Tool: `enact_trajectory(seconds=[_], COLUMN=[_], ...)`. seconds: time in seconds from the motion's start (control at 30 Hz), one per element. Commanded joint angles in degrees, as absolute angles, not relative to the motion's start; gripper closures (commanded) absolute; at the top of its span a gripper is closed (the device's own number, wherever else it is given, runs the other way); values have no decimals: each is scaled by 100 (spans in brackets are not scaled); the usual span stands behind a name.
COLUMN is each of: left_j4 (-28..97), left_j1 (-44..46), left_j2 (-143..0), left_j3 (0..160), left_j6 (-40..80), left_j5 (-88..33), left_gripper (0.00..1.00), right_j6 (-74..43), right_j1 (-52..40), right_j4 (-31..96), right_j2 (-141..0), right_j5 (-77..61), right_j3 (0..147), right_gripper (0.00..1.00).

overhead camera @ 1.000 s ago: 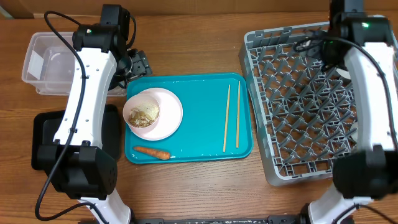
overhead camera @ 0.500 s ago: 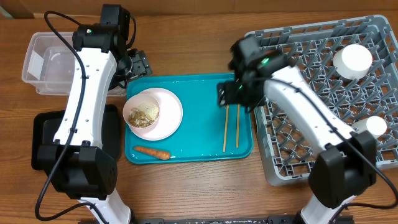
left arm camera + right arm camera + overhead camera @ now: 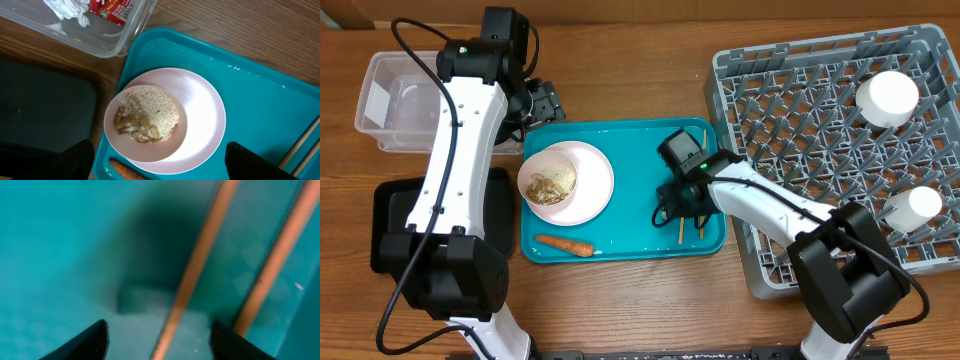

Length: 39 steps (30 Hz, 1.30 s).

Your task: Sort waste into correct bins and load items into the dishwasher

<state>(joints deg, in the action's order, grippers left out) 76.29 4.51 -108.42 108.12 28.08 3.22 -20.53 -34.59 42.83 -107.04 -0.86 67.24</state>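
Wooden tabletop [image 3: 640, 60] under everything. At far left, clear tub [image 3: 395, 100], with crumpled white tissue [image 3: 70, 10] and red wrapper [image 3: 110, 7] inside, both plain in the left wrist view. Just in front of it, black tray [image 3: 385, 205], partly hidden under the left arm. Next, left gripper [image 3: 542, 103] above the back left corner of the teal serving tray [image 3: 640, 160], jaws spread wide, nothing held, nothing touched. Below its camera, pale pink plate [image 3: 590, 180] on the left part of the teal tray, with a pink bowl of rice scraps [image 3: 552, 185] on its left half. Near the plate's front edge, orange carrot [image 3: 565, 244], lying flat on the same tray. Farther right, right gripper [image 3: 680, 212] low over the teal tray, pointed down at two chopsticks [image 3: 200, 265] lying side by side near the tray's right rim. Its fingers [image 3: 85, 340] partly apart, one on each side of the left chopstick, the other stick just beside the right finger; no clamp on either visible. At far right, grey dish rack [image 3: 800, 150] beside the teal tray, with white bowl [image 3: 887, 97] at the back right and small white cup [image 3: 910, 207] in front of it.
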Motion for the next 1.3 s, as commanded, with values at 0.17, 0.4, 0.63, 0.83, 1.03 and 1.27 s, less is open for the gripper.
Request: enact_trajectory(seconds=[0.17, 0.4, 0.63, 0.83, 1.03, 1.27], left_j4=[7627, 7627, 7629, 7627, 7627, 7625], left_j1=[491, 491, 491, 491, 491, 491], left_j2=[-10674, -10674, -10674, -10674, -10674, -10674], left_j3=[10892, 10892, 10892, 10892, 10892, 10892], left_j6=[2729, 2727, 2746, 2746, 2744, 2742], left_j5=[294, 294, 287, 270, 248, 248], left_gripper=[15, 15, 15, 15, 15, 15], right_j6=[-2307, -2410, -2412, -2429, -2364, -2012], right_j1=[-3481, -3555, -3697, -3754, -3723, -3247], right_j4=[4386, 4528, 4525, 4517, 4764, 6473], right_j2=[-10665, -10665, -10665, -10665, -10661, -10372], right_j5=[134, -54, -158, -158, -154, 510], right_j3=[6676, 6475, 6357, 6359, 6702, 8632], right_gripper=[62, 63, 64, 93, 96, 96])
